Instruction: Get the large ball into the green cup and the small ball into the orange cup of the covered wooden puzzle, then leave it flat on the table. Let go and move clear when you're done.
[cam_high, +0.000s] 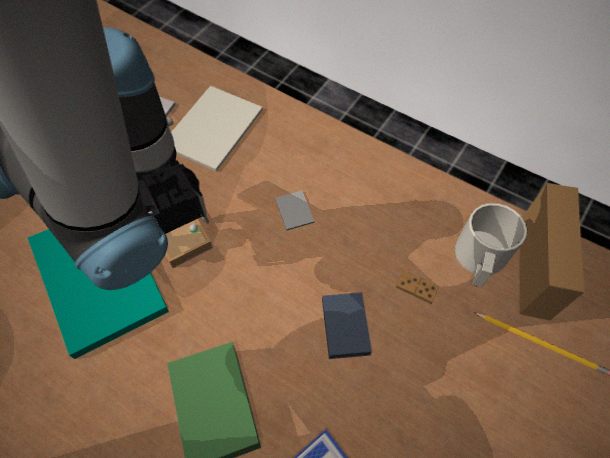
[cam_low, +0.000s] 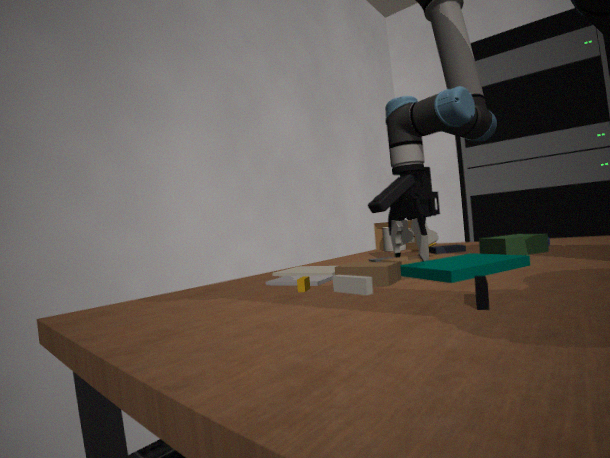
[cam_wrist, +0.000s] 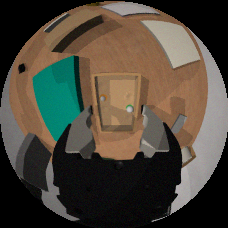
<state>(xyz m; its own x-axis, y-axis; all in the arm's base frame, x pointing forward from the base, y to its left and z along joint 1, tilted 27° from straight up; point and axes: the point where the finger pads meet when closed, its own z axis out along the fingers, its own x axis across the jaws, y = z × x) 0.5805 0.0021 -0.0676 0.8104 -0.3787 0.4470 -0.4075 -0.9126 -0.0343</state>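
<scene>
The covered wooden puzzle (cam_high: 188, 243) lies flat on the table beside the teal slab. In the wrist view the puzzle (cam_wrist: 118, 102) sits between my fingers. A white ball (cam_wrist: 129, 107) rests in the green cup on its right side, and a smaller ball (cam_wrist: 103, 99) sits at the orange cup on its left. The white ball (cam_high: 193, 229) also shows in the top view. My gripper (cam_wrist: 116, 105) straddles the puzzle's near end with small gaps on both sides, so it is open. The arm hides most of the gripper (cam_high: 196, 216) in the top view. In the exterior view the gripper (cam_low: 410, 254) hangs low over the table.
A teal slab (cam_high: 92, 295) lies just left of the puzzle. A beige slab (cam_high: 216, 126) lies behind it and a small grey tile (cam_high: 294, 210) to the right. Farther off are a dark blue block (cam_high: 346, 325), a green block (cam_high: 212, 400), a domino (cam_high: 417, 287), a mug (cam_high: 491, 240), a tall box (cam_high: 552, 250) and a pencil (cam_high: 540, 343).
</scene>
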